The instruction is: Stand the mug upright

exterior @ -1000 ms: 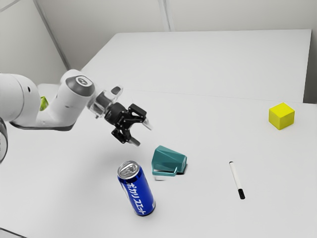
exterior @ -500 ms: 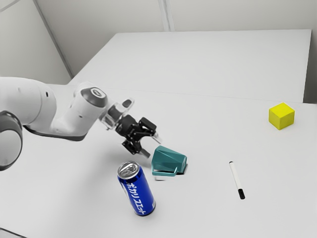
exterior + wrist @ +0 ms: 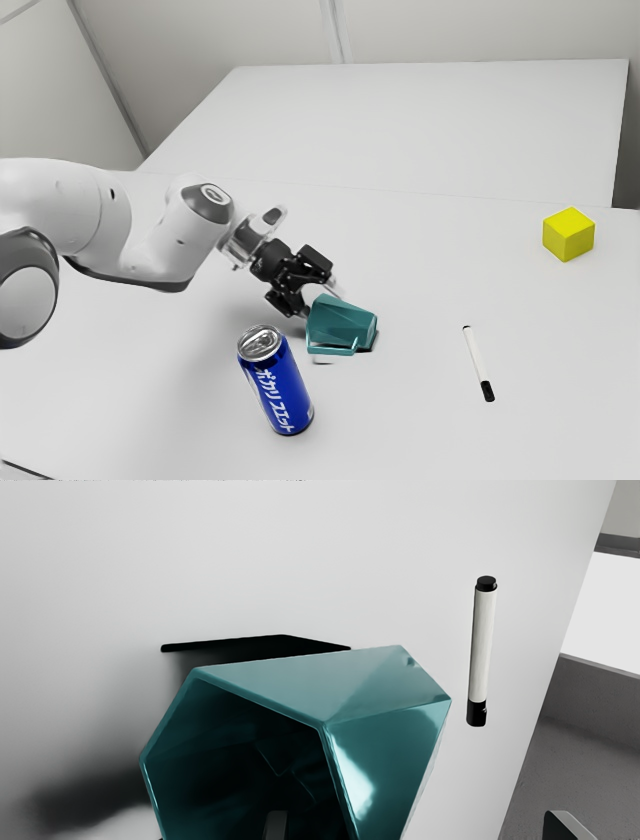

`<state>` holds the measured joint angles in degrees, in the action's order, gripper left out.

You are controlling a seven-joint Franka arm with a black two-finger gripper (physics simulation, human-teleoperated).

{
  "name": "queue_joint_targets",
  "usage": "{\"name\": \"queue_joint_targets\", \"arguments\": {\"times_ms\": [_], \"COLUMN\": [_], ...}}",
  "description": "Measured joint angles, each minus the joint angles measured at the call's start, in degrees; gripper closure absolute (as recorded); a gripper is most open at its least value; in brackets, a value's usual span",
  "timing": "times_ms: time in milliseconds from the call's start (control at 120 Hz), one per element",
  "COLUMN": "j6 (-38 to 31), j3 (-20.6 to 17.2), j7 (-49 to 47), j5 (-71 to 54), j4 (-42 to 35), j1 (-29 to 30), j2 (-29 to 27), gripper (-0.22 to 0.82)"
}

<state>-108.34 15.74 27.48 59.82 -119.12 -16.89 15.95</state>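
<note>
While the mug point(image 3: 342, 325) lies on its side near the can point(image 3: 275, 380), its long axis runs away from the released, wide-spread pincer point(image 3: 322, 302), one finger point(image 3: 276, 826) lined up with its open end.

The bent arm point(image 3: 165, 235) is holding its black gripper point(image 3: 321, 302) low and slanted downward, two fingers point(image 3: 276, 826) standing wide apart.
</note>
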Motion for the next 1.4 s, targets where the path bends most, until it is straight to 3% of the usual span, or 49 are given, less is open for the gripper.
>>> {"name": "queue_joint_targets", "arguments": {"times_ms": [275, 808, 1400], "j6": [-0.66, -1.49, -2.50], "j3": [-0.45, -1.55, -1.60], "j7": [1.10, 1.97, 2.00], "j5": [0.35, 0.47, 0.72], "j4": [0.27, 1.28, 3.17], "j1": [-0.50, -0.97, -2.47], "j2": [-0.63, -0.99, 0.07], "gripper": [0.32, 0.65, 0.77]}}
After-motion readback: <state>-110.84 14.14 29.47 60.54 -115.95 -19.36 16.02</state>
